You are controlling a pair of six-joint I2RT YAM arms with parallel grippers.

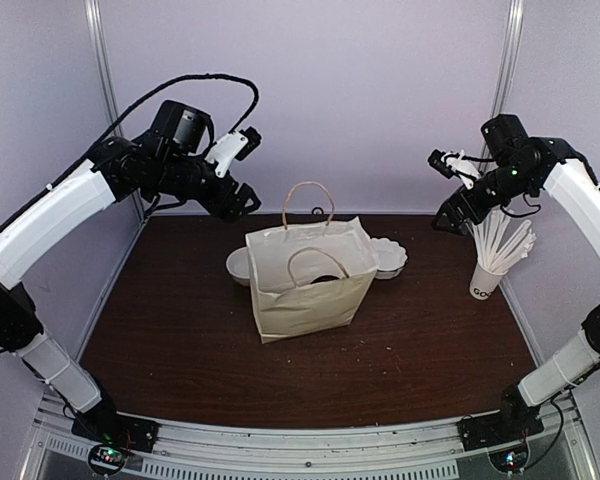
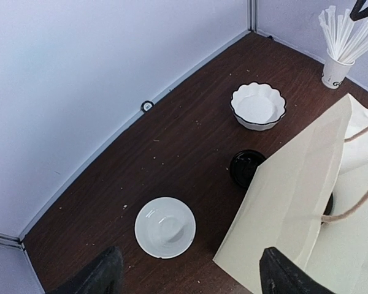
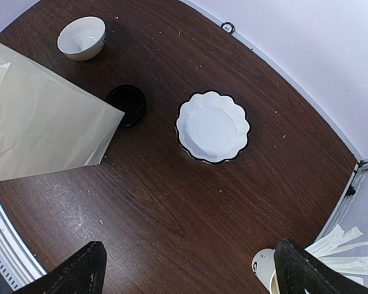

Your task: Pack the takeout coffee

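A round black lid (image 2: 246, 166) stands on the table just behind the cream paper bag (image 1: 305, 285). It also shows in the right wrist view (image 3: 127, 104). In the top view the bag hides it. The bag stands upright and open in the middle of the table, with a dark shape I cannot identify in its mouth. My left gripper (image 1: 244, 200) is open and empty, high over the back left. My right gripper (image 1: 448, 218) is open and empty, high over the back right.
A plain white bowl (image 2: 165, 226) sits behind the bag on the left. A scalloped white bowl (image 3: 212, 127) sits behind it on the right. A white cup full of white sticks (image 1: 488, 272) stands at the right edge. Walls close the back and sides.
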